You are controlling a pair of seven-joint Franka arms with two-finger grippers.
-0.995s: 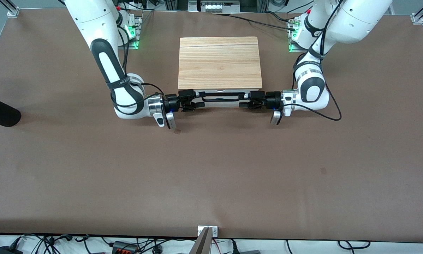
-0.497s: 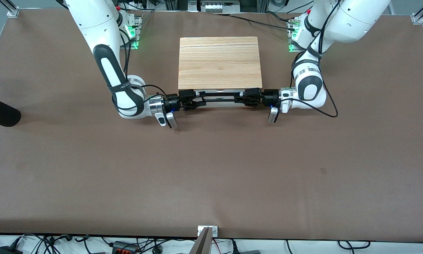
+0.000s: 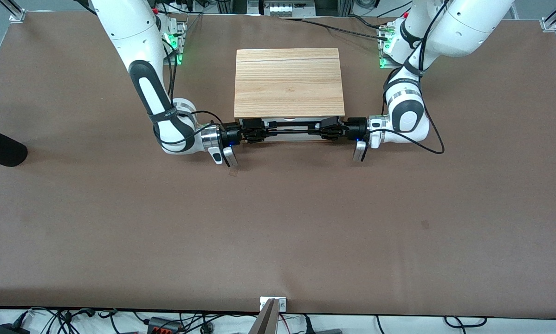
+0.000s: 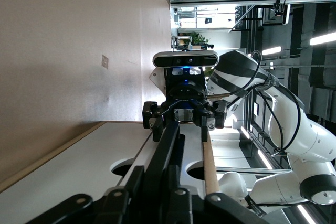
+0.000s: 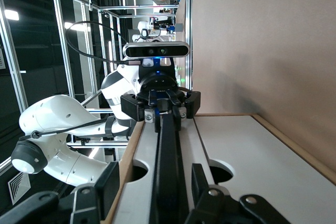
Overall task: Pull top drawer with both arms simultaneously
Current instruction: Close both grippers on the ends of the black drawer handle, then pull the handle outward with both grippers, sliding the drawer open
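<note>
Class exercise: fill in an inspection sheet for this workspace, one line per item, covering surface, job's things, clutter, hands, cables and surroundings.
Surface: brown table, bare over most of its area.
Job's things: top drawer looks closed under the wood cabinet; black bar handle across its front.
Clutter: nothing seen.
Hands: left hand and right hand closing on opposite ends of the handle.
Cables: black leads loop along both wrists; more at the table edges.
Surroundings: aluminium frame posts.

No text, label or number can be read on anything.
</note>
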